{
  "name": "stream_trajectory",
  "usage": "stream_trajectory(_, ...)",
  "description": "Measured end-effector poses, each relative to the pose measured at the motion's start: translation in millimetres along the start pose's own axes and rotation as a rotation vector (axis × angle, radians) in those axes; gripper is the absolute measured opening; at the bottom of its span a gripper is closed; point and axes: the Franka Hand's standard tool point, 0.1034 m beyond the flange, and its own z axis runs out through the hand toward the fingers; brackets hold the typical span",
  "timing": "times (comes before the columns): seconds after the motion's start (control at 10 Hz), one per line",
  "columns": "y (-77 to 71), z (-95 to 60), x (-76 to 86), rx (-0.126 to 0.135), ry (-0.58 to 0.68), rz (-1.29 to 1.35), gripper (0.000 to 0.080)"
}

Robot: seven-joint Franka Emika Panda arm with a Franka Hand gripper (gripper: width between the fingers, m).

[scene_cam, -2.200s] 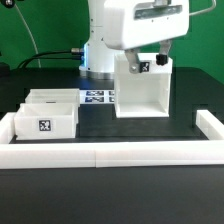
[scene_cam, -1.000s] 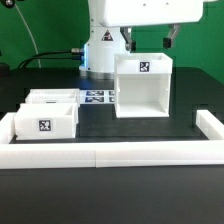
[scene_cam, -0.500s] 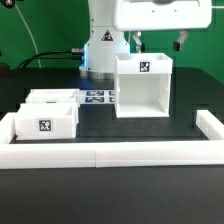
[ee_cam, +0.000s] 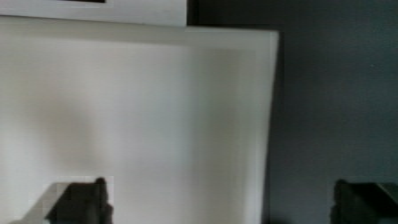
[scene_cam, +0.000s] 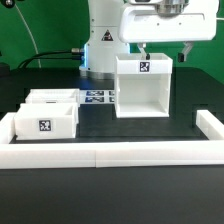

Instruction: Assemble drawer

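The tall white open-fronted box casing [scene_cam: 144, 86] stands upright on the black table, right of centre in the exterior view, with a square tag on its top front edge. Two white open-top trays sit at the exterior view's left: the front one [scene_cam: 45, 120] with a tag on its face, the other [scene_cam: 52, 98] behind it. My gripper [scene_cam: 165, 47] hangs above the casing's top, open and empty, its two fingers spread wide. In the wrist view the casing's white top [ee_cam: 125, 110] fills most of the picture, with one dark fingertip [ee_cam: 79, 200] over it.
A low white border rail [scene_cam: 110, 152] runs along the table's front and up both sides. The marker board [scene_cam: 98, 97] lies flat between the trays and the casing. The robot's base stands behind it.
My gripper has come down a little and shifted toward the exterior view's right. The casing and trays have not moved.
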Motion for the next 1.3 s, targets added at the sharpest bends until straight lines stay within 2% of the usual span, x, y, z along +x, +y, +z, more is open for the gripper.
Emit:
stream_trajectory(0.1, 0.0, 0.0, 0.1, 0.000, 0.001, -0.001, 0.0387)
stream_trajectory(0.2, 0.0, 0.1, 0.1, 0.000, 0.001, -0.001, 0.0387)
stream_trajectory(0.3, -0.1, 0.1, 0.1, 0.000, 0.001, -0.001, 0.0203)
stream_trajectory(0.4, -0.1, 0.1, 0.1, 0.000, 0.001, -0.001, 0.0078)
stream_trajectory(0.5, -0.1, -0.1, 0.4, 0.001, 0.002, -0.001, 0.0078)
stream_trajectory(0.6, -0.1, 0.0, 0.4, 0.001, 0.002, -0.001, 0.0036)
stream_trajectory(1.2, 0.4, -0.3, 1.1, 0.001, 0.002, -0.002, 0.0037)
stream_trajectory(1.3, 2.4, -3.2, 9.3, 0.004, -0.005, -0.011, 0.0037)
